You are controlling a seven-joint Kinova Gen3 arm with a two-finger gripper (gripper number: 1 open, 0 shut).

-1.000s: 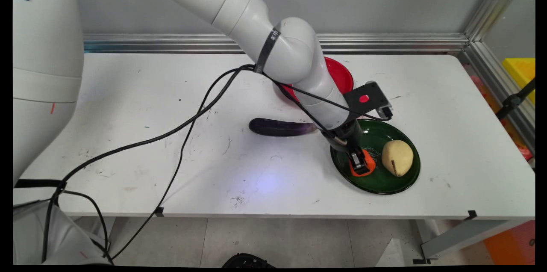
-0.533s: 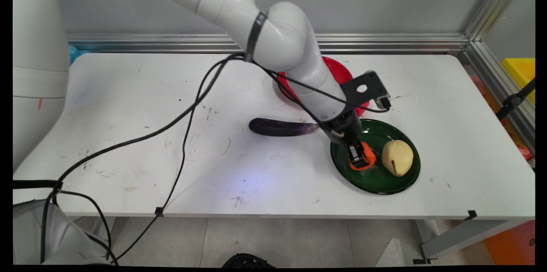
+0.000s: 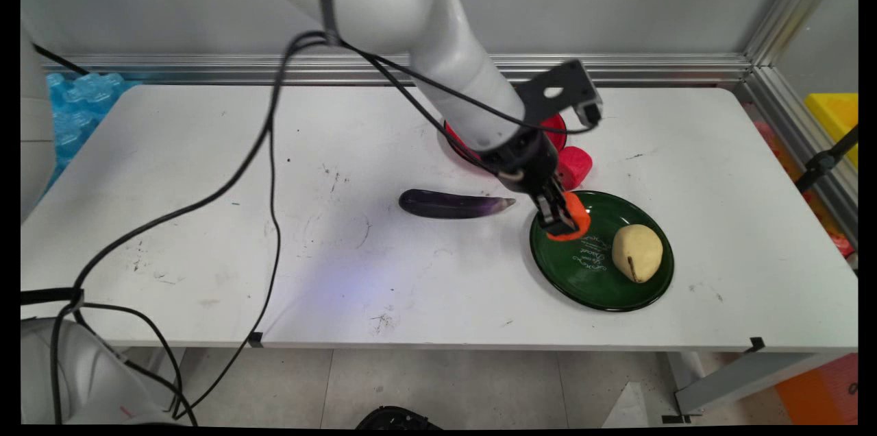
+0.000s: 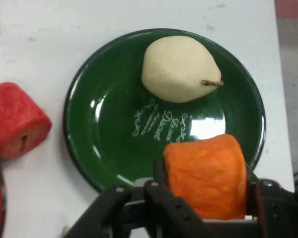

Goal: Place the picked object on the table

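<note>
Orange chunk (image 4: 204, 176) pinched in my gripper (image 3: 560, 219), lifted clear above green plate (image 4: 104, 148); pear (image 4: 178, 68) on plate, red chunk (image 4: 16, 120) beside plate.

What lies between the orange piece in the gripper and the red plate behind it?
A red block lies on the table between them, close beside the red plate. The gripper holds the orange piece over the green plate, near its rim. Nothing else shows on that line.
</note>
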